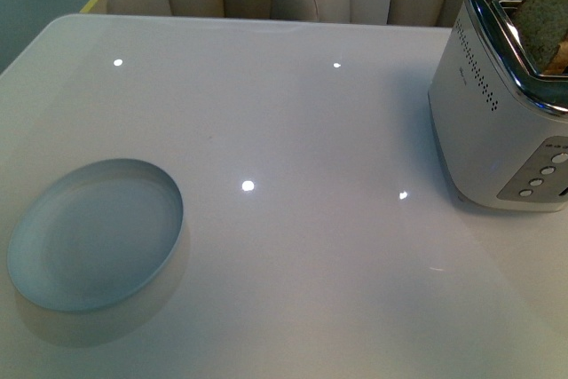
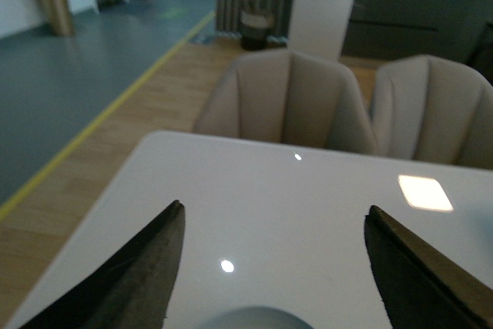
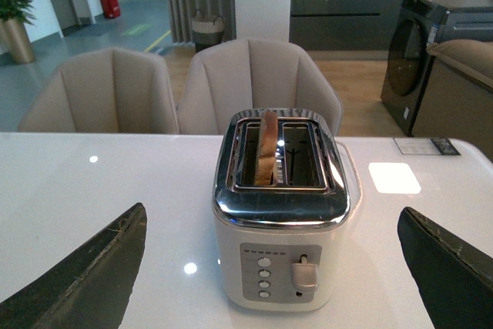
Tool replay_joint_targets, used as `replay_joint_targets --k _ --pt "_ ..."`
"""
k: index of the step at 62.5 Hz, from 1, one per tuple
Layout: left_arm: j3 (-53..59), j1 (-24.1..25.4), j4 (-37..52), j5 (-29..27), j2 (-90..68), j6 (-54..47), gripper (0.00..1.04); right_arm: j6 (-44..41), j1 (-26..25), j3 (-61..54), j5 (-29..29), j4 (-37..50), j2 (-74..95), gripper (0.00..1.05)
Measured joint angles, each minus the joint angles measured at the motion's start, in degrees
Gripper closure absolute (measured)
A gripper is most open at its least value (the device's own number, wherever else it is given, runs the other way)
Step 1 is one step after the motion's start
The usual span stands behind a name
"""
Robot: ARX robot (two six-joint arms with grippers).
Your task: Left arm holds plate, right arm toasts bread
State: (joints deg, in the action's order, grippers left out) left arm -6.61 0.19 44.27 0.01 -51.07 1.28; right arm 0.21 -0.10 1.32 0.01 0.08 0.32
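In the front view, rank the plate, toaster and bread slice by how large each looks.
1. toaster, though cut off at the frame edge
2. plate, though it sits nearer the camera
3. bread, only its top showing

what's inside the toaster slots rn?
One bread slice stands in one slot of the toaster, top poking out; its lower part is hidden. The other slot looks empty.

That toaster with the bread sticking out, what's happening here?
A slice of bread stands in one slot of the white toaster, poking above the top. A pale-blue plate sits on the table, untouched. Both the left gripper and the right gripper are open, holding nothing.
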Motion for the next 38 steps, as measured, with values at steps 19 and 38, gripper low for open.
replay_joint_targets --k 19,38 --pt "5.8 -0.1 -4.6 0.0 9.6 -0.6 1.02 0.0 0.0 0.0 0.0 0.0 0.0 0.09" --pt "5.9 -0.1 -17.5 0.0 24.1 -0.6 1.02 0.0 0.0 0.0 0.0 0.0 0.0 0.09"
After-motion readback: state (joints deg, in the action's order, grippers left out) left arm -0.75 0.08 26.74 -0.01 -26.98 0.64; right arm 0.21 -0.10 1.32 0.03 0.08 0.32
